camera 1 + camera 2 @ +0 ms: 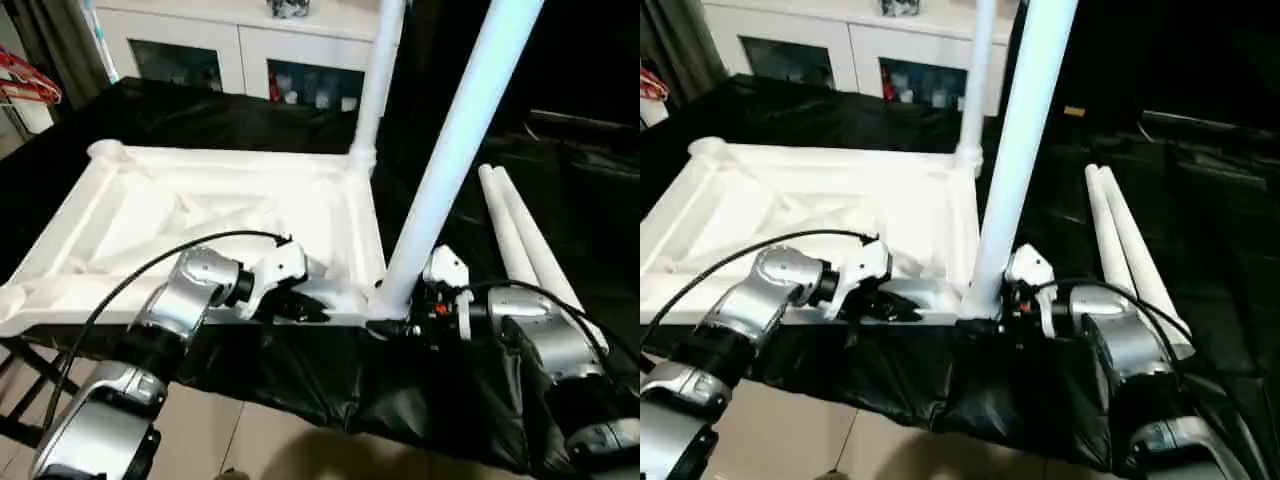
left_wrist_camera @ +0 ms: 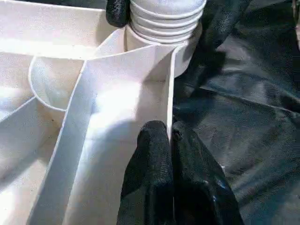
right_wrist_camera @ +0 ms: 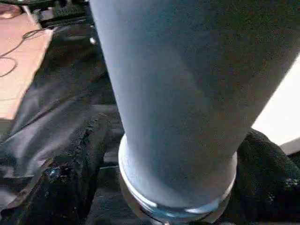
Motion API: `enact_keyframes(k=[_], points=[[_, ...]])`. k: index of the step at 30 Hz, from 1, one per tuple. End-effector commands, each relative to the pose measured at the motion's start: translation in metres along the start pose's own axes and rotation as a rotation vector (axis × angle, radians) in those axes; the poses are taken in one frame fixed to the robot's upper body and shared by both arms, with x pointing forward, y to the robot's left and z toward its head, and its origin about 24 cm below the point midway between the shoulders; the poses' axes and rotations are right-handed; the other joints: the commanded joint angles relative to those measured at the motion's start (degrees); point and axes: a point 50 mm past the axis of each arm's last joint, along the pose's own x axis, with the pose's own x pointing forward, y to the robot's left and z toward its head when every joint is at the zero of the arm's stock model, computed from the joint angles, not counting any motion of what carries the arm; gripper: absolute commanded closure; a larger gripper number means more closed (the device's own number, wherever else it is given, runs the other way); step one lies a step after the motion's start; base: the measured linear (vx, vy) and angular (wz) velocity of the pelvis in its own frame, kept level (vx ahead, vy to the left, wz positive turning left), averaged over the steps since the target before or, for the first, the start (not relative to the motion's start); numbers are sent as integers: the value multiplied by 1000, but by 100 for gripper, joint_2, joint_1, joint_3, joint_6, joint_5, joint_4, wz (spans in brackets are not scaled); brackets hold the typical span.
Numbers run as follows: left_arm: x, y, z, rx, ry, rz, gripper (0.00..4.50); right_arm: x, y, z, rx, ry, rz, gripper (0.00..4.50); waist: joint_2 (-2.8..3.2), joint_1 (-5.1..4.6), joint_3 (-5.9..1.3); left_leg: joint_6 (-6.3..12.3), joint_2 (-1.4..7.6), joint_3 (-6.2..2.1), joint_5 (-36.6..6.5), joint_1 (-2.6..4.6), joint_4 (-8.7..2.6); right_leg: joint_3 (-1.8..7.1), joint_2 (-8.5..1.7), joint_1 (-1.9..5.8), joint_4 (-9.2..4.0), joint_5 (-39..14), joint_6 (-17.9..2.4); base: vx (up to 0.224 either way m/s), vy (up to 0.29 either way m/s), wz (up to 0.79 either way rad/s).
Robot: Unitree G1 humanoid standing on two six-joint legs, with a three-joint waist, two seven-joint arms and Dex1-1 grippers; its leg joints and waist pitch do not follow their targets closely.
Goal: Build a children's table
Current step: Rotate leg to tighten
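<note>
The children's table top (image 1: pixel 150 220) lies upside down on the black cloth, ribbed underside up. One white leg (image 1: pixel 380 80) stands in the far right corner socket. A second leg (image 1: pixel 450 150) rises from the near right socket, leaning a little to the right. My left gripper (image 1: pixel 315 305) is shut on the thin rim wall of the top (image 2: pixel 166 93), just left of that socket. My right gripper (image 1: pixel 400 315) is at the foot of the near leg (image 3: pixel 173 93). Its black fingers (image 3: pixel 70 173) stand open on either side, with a gap showing beside one of them.
Two loose white legs (image 1: pixel 530 240) lie side by side on the black cloth (image 1: pixel 200 120) to the right. A white cabinet with glass doors (image 1: pixel 240 50) stands behind the work table. Red hangers (image 1: pixel 30 85) show at the far left. Bare floor (image 1: pixel 250 430) lies below the front edge.
</note>
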Motion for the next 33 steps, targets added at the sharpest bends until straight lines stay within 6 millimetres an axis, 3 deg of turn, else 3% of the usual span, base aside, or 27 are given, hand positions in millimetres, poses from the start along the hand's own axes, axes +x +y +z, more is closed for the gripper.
enact_keyframes(k=[1,2,3,4,6,12,13,16,17,22,26,31,33], points=[[-1,4,13,31,-66,33,450,16,18,-6,7,23,151,91,-50,6,-321,400,-4,88,-1043,-36,-385,150,-218,354,-408,-1321,-1220,0,0,0],[-2,5,12,31,-65,34,450,16,19,-5,7,22,150,91,-49,7,-325,394,-3,88,-1031,-32,-385,150,-218,353,-407,-1308,-1217,0,0,0],[-2,5,12,31,-66,34,450,17,20,-5,10,21,149,119,-51,5,-326,394,-8,87,-985,-38,-383,149,-209,359,-399,-1243,-1218,0,0,0],[-3,5,13,32,-67,36,450,16,20,-5,12,21,149,128,-17,14,-330,386,-5,82,-968,-32,-383,148,-215,357,-391,-1198,-1232,0,0,0],[-2,5,13,31,-70,42,450,17,21,-4,15,20,144,134,-42,16,-331,403,-9,90,-924,-34,-376,147,-202,362,-381,-1050,-1259,0,0,0],[2,7,15,22,-89,70,450,22,20,-4,31,-10,79,167,-41,18,-326,354,-10,87,-1008,-31,-384,148,-216,355,-400,-1240,-1215,0,0,0],[3,8,16,19,-97,82,450,24,19,-4,40,-21,54,170,-73,7,-323,347,-15,90,-1025,-37,-383,148,-214,357,-408,-1294,-1187,0,0,0],[8,11,19,10,-108,125,450,29,14,-5,67,-31,-40,174,-51,-11,-311,271,-18,78,-1103,-20,-403,146,-219,335,-433,-1521,-1115,0,0,0],[11,13,21,7,-107,153,450,33,9,-7,81,-25,-120,175,-71,-26,-313,231,-25,72,-1113,-31,-407,147,-223,344,-440,-1643,-1056,0,0,0],[29,25,32,-17,-84,299,450,54,-12,-10,180,-27,-458,176,-45,-123,-300,46,-54,66,-1302,-1,-420,145,-219,292,-510,-2167,-865,0,0,0],[48,32,46,-48,-83,419,450,72,-24,-5,273,-35,-701,176,-6,-135,-328,-15,-60,63,-1222,3,-415,149,-209,309,-483,-1908,-922,0,0,0],[61,32,53,-56,-90,456,450,87,-26,7,227,-53,-750,176,-6,-122,-351,98,-70,77,-995,-21,-385,149,-191,340,-427,-1218,-1071,0,0,0],[65,30,53,-55,-94,449,450,92,-25,12,211,-77,-741,106,10,-99,-364,174,-76,83,-835,-31,-373,147,-188,365,-388,-844,-1177,0,0,0]])
